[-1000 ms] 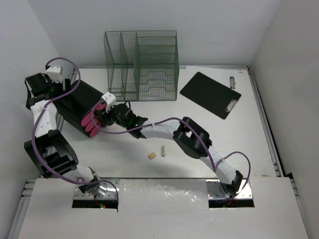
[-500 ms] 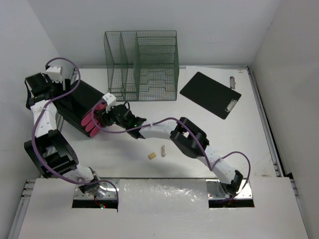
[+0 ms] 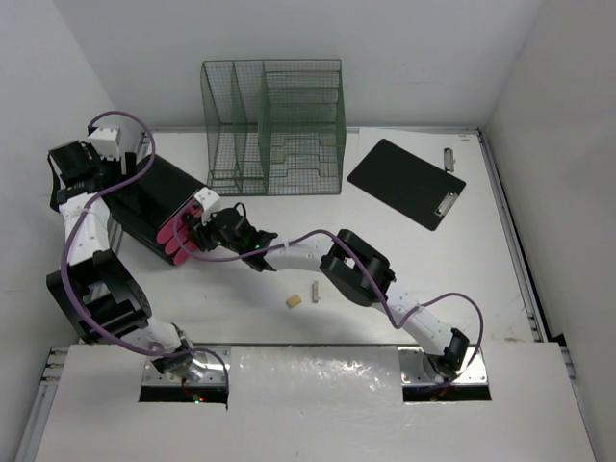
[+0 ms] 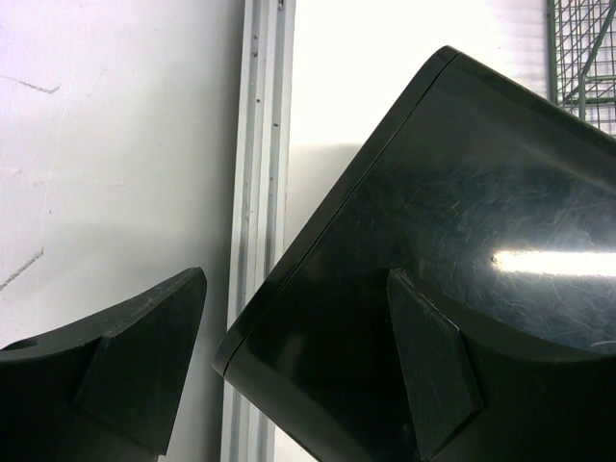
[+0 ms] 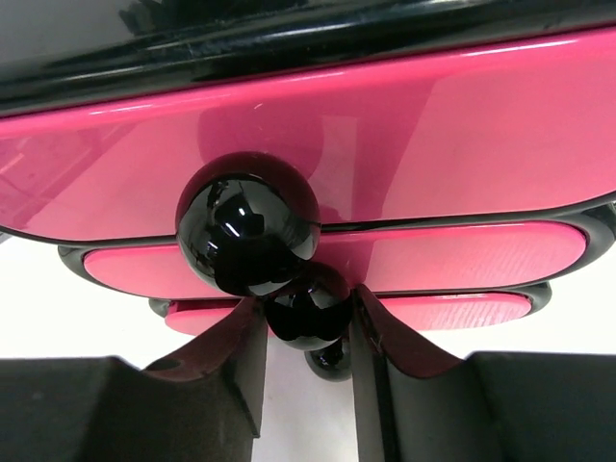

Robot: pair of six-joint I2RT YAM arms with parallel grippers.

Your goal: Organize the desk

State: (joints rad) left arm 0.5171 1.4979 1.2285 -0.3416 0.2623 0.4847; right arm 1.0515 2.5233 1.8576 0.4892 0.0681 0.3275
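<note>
A black drawer box (image 3: 144,197) with pink drawer fronts (image 3: 178,236) stands at the left of the white desk (image 3: 462,279). My right gripper (image 3: 202,229) reaches across to those fronts. In the right wrist view it (image 5: 308,303) is shut on the middle black knob (image 5: 306,313), both fingers touching it. A bigger knob (image 5: 247,221) sits above and a third (image 5: 332,361) below. My left gripper (image 4: 296,279) is open and straddles a back corner of the box (image 4: 462,212). Its left finger (image 4: 144,356) stands clear of the box and its right finger (image 4: 433,375) is over the top.
A green wire file rack (image 3: 274,125) stands at the back. To its right a black clipboard (image 3: 404,183) lies flat, with a small grey clip (image 3: 449,155) beyond it. A tan block (image 3: 294,301) and a short pale stick (image 3: 315,292) lie mid-desk. A metal rail (image 4: 255,192) runs beside the box.
My right arm has pushed left toward the pink drawer fronts and its jaws have narrowed onto the knob. The left arm and the box have not moved.
</note>
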